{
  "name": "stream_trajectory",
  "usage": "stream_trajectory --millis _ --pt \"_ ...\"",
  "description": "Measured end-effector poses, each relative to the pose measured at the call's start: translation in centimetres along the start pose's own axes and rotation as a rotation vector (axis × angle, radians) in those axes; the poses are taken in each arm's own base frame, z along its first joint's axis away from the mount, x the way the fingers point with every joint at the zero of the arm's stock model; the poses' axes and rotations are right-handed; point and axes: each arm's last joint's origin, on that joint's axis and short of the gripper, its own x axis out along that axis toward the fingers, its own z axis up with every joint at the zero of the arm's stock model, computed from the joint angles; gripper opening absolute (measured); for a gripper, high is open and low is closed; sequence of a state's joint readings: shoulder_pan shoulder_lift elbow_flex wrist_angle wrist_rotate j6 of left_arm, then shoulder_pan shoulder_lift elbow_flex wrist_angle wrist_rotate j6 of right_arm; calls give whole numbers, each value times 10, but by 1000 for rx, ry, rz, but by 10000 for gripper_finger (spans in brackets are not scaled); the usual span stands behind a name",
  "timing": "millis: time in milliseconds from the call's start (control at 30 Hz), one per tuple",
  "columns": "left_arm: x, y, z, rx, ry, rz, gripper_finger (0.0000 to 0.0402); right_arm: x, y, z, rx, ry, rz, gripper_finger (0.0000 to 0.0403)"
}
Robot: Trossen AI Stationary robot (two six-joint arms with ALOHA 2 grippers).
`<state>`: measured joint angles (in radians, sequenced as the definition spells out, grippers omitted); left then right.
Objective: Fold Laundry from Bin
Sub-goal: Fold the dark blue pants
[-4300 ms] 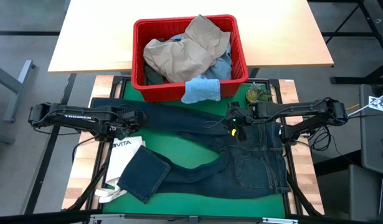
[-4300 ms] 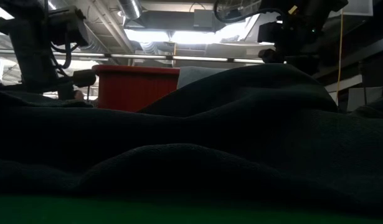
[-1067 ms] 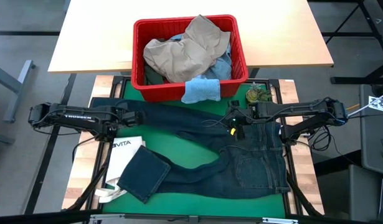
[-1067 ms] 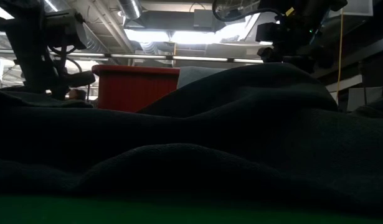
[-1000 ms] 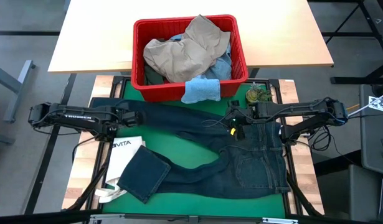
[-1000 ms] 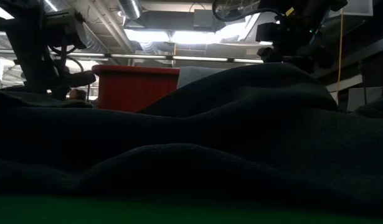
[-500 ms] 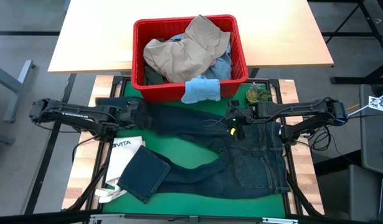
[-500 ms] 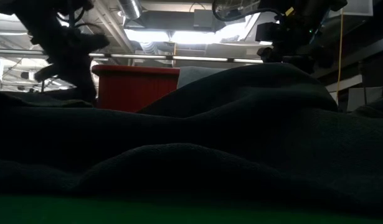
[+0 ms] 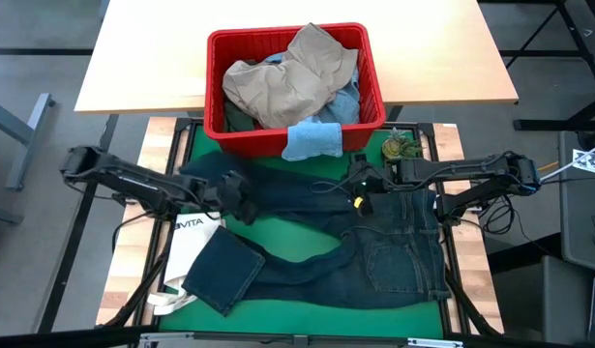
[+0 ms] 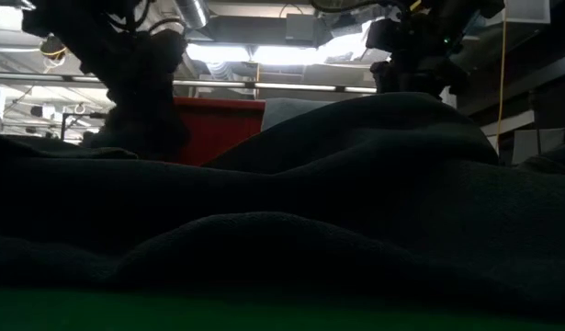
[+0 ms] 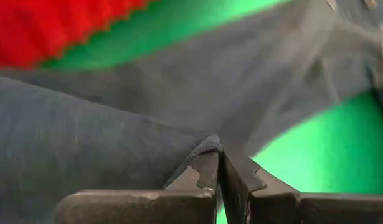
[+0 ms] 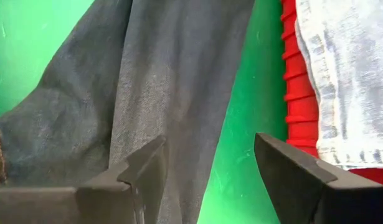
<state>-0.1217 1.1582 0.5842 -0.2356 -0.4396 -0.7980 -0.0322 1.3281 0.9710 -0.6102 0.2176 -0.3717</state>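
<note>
Jeans of dark navy [image 9: 374,246] lie spread over the green mat [image 9: 297,242] in the high view, waist toward the robot's right, one leg folded back over a white tote bag [image 9: 186,242]. That flat spread looks meant for folding. Behind it, the red bin [image 9: 215,121] holds the other garments, with a small light blue cloth [image 9: 312,140] draped over its front rim. The left gripper [image 9: 241,205] sits on the upper leg, near the mat's middle; the right gripper [image 9: 360,186] hovers over the thigh of that leg.

From table height, dark denim [image 10: 282,221] fills the foreground, with both arms only silhouettes above it.

At the left wrist, the fingers [image 11: 207,177] are pressed together on a pinch of denim [image 11: 207,144], apparently to drag that leg across.

At the right wrist, the fingers [image 12: 291,165] stand wide apart and empty, the denim [image 12: 172,81] lying beneath them and partly between them, with the bin's red wall [image 12: 300,93] beside.
</note>
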Motion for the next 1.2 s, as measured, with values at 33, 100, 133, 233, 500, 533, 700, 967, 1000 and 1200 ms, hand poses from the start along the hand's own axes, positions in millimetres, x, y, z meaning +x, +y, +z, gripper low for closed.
stream_trajectory --millis 33,100,133,233,500,533,700,967,1000,1200 --pt "4 -3 -3 8 13 -8 0 0 0 0 0 -1 0 237" --pt "13 -9 -9 20 34 -26 0 0 -1 1 3 -13 -5 237" --pt "17 -12 -11 21 42 -40 0 0 -1 2 4 -16 -6 237" --pt "29 -22 -15 18 35 -99 0 0 -1 2 4 -20 -7 237" --pt "54 -40 -20 79 -39 -235 1 0 -1 2 5 -21 -8 237" --pt "57 -40 -22 85 -28 -232 4 0 -1 2 5 -21 -7 237" --pt "66 -38 -30 85 28 -228 35 0 -1 2 5 -21 -7 237" --pt "68 -38 -25 28 116 -356 110 0 -1 2 5 -21 -7 237" --pt "69 -38 -24 25 119 -374 118 0 -1 2 5 -21 -7 237" --pt "60 -36 -10 53 128 -475 140 0 -1 2 4 -18 -4 237"
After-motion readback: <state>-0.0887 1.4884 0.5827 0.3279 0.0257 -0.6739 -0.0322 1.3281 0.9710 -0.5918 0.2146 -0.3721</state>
